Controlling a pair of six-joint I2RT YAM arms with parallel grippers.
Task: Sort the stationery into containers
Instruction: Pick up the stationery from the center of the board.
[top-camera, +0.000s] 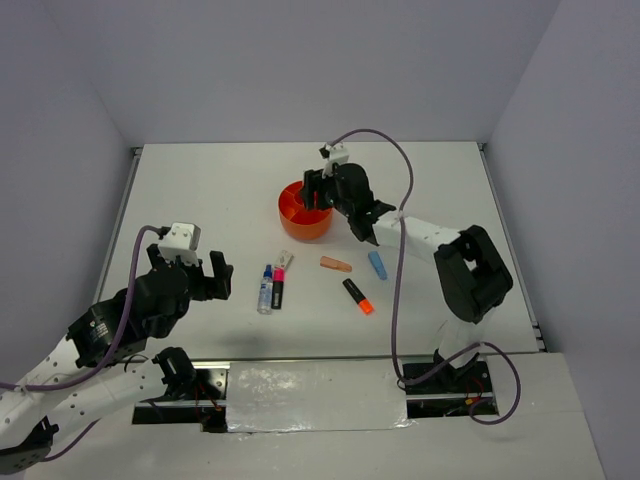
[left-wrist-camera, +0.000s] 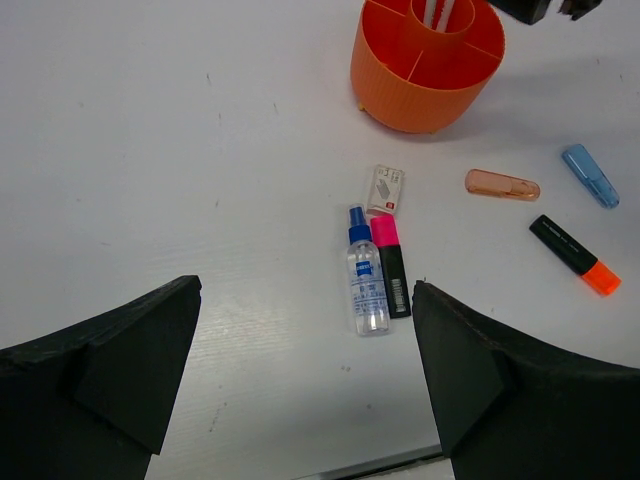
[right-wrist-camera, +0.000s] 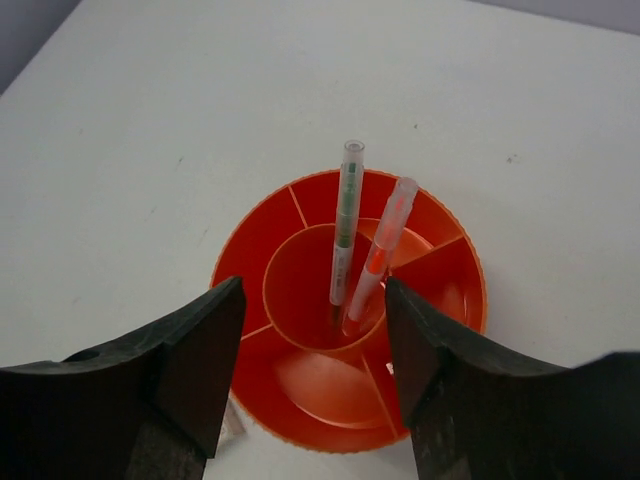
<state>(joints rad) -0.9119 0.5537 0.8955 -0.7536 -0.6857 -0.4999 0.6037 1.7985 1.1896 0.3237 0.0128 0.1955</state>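
Grey walls (top-camera: 300, 60) close in the white surface (top-camera: 200, 200) on three sides, and its widest open stretch is at the far left. The right gripper (right-wrist-camera: 315, 300) hangs over the orange organiser (right-wrist-camera: 300, 425) near the far middle, fingers spread and grasping nothing. A grey pen (right-wrist-camera: 346, 225) and an orange pen (right-wrist-camera: 380, 255) stand in the central tube, their lower ends hidden.

The left gripper (left-wrist-camera: 307, 290) hovers released, wide apart, at the near left. Mid-surface, a blue-capped bottle (left-wrist-camera: 366, 285) and a pink-black highlighter (left-wrist-camera: 390, 265) lie side by side, with a white packet (left-wrist-camera: 385, 190) just beyond. To the right, apart from one another, are a peach piece (left-wrist-camera: 501, 185), a light-blue piece (left-wrist-camera: 590, 175) and an orange-black highlighter (left-wrist-camera: 573, 254). The bottle's label, the highlighter's barcode and the packet's print are too small to read.
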